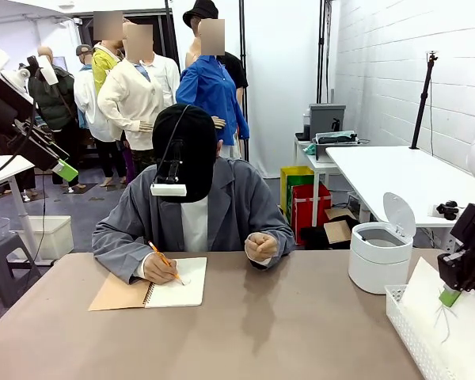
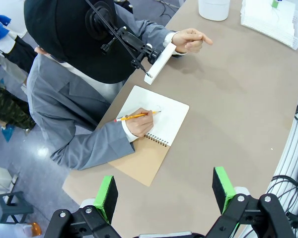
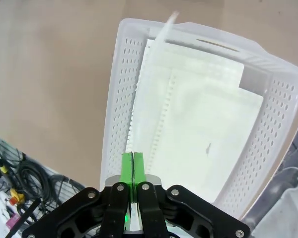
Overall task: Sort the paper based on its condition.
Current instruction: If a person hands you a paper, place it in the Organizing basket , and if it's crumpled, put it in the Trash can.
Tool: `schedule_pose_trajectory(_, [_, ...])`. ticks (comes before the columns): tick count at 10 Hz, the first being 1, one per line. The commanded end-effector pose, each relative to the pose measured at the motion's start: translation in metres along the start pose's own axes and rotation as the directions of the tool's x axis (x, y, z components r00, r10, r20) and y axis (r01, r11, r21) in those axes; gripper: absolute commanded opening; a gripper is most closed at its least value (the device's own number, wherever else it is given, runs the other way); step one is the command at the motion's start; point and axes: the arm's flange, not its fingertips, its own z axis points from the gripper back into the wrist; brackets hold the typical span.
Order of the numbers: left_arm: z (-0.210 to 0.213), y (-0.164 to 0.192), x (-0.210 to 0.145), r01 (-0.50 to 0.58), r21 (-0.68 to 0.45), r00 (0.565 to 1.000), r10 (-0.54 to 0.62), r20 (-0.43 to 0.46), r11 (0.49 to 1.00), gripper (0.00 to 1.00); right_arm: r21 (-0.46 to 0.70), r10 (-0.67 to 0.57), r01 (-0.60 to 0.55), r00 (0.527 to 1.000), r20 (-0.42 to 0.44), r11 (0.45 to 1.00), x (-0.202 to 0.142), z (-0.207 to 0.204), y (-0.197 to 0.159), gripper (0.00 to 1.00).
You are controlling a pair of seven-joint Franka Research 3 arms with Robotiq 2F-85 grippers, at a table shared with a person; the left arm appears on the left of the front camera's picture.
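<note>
The sorting looks partly done. At the near right of the brown table (image 1: 301,317), a white perforated plastic basket (image 3: 114,99) holds a few smooth white sheets of paper (image 3: 198,124) lying flat, with their torn spiral-hole edges showing. The right claw (image 3: 132,166) hangs just above that basket, its green pads pressed together on the edge of another thin white sheet (image 3: 169,24). The wrist view shows this sheet edge-on, slanting up toward the basket's far end. I judge it is about to be let go among the smooth ones. The left claw (image 2: 164,191) is raised at the far left, jaws wide apart with nothing between them.

What is left seems to depend on the person. At the far side a hand (image 1: 160,269) writes with an orange pencil (image 1: 165,261) on the open white page of a spiral-bound notebook with a brown cover (image 1: 178,283), so more pages may come. Just beyond the basket stands a round white bin with its flip lid up (image 1: 378,257) (probably meant for crumpled paper). Its inside is hidden, so I cannot tell whether any wad has gone in.
</note>
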Motion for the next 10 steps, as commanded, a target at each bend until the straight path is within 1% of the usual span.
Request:
schedule_pose_trajectory(1, [0.0004,0.0001,-0.0006,-0.001,-0.002,1.0,0.001,0.001,1.0,1.0,-0.004,-0.004,0.004,1.0,-0.003,1.0,-0.0012,0.0031,-0.0031,0.0])
schedule_pose_trajectory(6, [0.0004,0.0001,-0.0006,-0.001,-0.002,1.0,0.001,0.001,1.0,1.0,-0.004,-0.004,0.004,1.0,-0.003,1.0,-0.0012,0.0031,-0.0031,0.0])
schedule_pose_trajectory(7, [0.0004,0.0001,-0.0006,-0.001,-0.002,1.0,0.001,0.001,1.0,1.0,0.001,-0.004,0.004,1.0,0.004,1.0,-0.0003,0.0017,-0.002,0.15])
schedule_pose_trajectory(8, [0.0004,0.0001,-0.0006,-0.001,-0.002,1.0,0.001,0.001,1.0,1.0,-0.051,-0.006,0.006,1.0,-0.004,0.999,-0.002,0.0008,-0.0029,0.32])
schedule_pose_trajectory(10, [0.0004,0.0001,-0.0006,-0.001,-0.002,1.0,0.001,0.001,1.0,1.0,-0.065,-0.016,0.015,1.0,-0.013,0.998,-0.0028,0.0048,-0.0038,0.68])
